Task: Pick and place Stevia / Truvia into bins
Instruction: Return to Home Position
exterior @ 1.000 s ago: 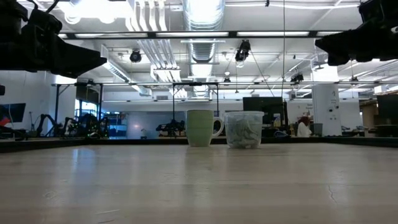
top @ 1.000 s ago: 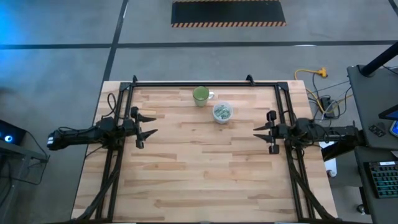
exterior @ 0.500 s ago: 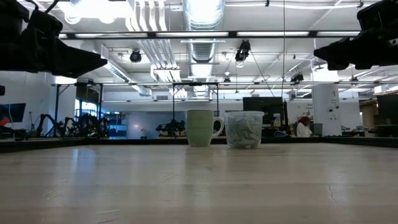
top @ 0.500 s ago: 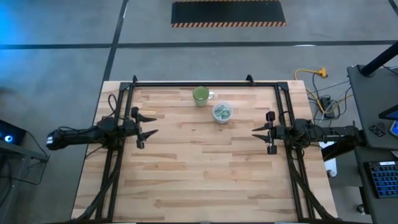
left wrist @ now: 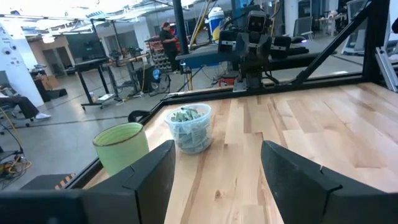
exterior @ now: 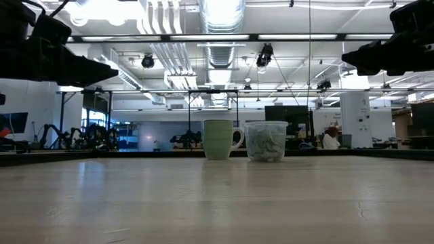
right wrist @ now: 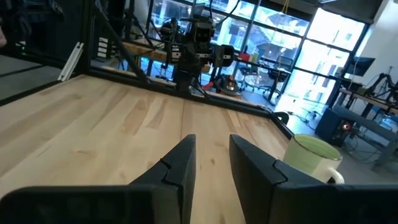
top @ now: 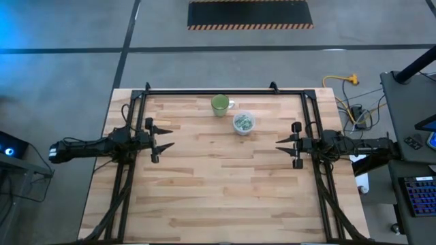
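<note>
The bin is a small clear plastic cup [top: 243,122] that stands on its base at the table's far middle. Pale green and white Stevia sachets [left wrist: 186,117] are heaped inside it. In the low view the cup [exterior: 266,141] stands right of a green mug. My left gripper [top: 165,137] hovers open near the table's left edge, pointing level toward the right. In its wrist view the left gripper [left wrist: 217,180] shows a wide gap with nothing in it. My right gripper [top: 279,144] hovers near the right edge and points left. Its fingers [right wrist: 212,168] stand a little apart around nothing.
A green mug [top: 220,105] stands just left of and behind the cup, its handle toward the cup. A black frame [top: 211,91] runs along the table's far edge and down both sides. Bare wood [top: 218,177] lies between the two grippers and toward the near edge.
</note>
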Tool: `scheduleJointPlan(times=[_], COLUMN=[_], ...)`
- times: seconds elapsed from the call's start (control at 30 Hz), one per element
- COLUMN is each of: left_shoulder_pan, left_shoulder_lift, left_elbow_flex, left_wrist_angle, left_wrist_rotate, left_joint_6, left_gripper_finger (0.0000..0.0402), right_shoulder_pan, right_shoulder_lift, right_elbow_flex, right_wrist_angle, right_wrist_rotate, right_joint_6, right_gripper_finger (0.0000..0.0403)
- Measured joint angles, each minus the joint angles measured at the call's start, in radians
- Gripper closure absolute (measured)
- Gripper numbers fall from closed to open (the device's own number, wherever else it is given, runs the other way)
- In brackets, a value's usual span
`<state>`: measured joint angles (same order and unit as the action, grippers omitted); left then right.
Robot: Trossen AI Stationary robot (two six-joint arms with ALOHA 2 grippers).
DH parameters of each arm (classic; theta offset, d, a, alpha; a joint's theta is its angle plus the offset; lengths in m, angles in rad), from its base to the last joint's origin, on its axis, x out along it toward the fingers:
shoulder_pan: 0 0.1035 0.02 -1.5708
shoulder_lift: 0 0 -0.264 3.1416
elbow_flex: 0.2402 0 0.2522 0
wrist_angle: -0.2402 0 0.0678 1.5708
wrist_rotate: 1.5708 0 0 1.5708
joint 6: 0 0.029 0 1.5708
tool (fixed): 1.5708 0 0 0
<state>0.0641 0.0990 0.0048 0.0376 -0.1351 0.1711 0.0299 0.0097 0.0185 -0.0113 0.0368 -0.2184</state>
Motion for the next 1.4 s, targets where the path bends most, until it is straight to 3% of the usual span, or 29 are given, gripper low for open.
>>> scheduleJointPlan(times=[0.37,0.97,1.4], left_shoulder_pan=[0.000,0.000,0.000], left_shoulder_lift=[0.010,0.060,0.092], left_elbow_flex=[0.000,0.000,0.000], left_wrist_angle=[0.003,0.004,0.005], left_wrist_rotate=[-0.001,-0.002,-0.003], left_joint_6=[-0.052,-0.055,-0.057], left_gripper_finger=[0.0180,0.0180,0.0180], right_shoulder_pan=[0.000,0.000,0.000], right_shoulder_lift=[0.000,0.000,0.000], right_elbow_flex=[0.000,0.000,0.000], right_wrist_angle=[0.001,0.001,0.001], right_wrist_rotate=[0.000,0.000,0.000], right_joint_6=[0.006,0.008,0.006], right_gripper_finger=[0.0332,0.0316,0.0333])
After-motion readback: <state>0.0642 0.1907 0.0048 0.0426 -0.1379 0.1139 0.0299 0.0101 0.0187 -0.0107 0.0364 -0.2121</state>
